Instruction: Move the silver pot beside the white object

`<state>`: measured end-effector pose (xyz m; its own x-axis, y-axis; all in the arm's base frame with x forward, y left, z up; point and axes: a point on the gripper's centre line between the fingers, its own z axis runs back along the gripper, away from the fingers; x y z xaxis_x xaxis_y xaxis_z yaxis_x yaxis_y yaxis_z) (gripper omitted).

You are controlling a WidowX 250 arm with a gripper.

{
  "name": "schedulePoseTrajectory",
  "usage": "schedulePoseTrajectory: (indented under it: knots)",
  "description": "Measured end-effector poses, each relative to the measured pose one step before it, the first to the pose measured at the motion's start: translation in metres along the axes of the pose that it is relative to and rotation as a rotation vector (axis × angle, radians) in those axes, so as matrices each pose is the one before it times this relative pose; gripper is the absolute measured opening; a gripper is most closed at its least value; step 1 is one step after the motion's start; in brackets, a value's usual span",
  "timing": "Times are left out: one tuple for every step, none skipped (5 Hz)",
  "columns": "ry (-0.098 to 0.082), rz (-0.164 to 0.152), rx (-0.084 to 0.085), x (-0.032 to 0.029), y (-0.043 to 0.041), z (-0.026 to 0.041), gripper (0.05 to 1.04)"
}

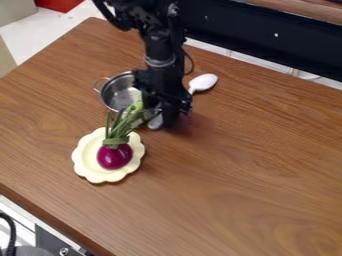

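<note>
Tool (162, 120) partly hides silver pot (119, 94) on desk (240, 165); can't tell if spread or pinching. White spoon (204, 81) nr tool. Purple onion (114, 156) w/ green stalks on cream plate (85, 156).

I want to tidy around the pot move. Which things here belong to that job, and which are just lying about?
For the job:
silver pot
white spoon, probably the "white object"
black gripper

Just lying about:
cream scalloped plate
purple onion with green stalks, on the plate

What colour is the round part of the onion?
Purple, on the onion; the camera view shows it.
</note>
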<state>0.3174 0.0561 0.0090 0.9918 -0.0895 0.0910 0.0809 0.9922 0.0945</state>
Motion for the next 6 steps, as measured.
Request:
schedulePoseTrajectory:
  knots:
    - [0.0332, 0.0052, 0.0264, -0.00344, -0.00686, 0.00714, 0.398]
    - [-0.0103, 0.0072, 0.0095, 0.00158, -0.00991, 0.01620, 0.375]
    - [-0.0288, 0.0083, 0.0128, 0.00354, -0.02555, 0.01333, 0.364]
    - [-0.0200, -0.0101, 0.0141, -0.00552, -0.02552, 0.00458, 0.354]
    - [-0.0022, -0.0104, 0.0066, -0.00399, -0.02972, 0.00419, 0.353]
    - [-0.0049, -0.0273, 0.0064, -0.00875, -0.02646, 0.00072, 0.353]
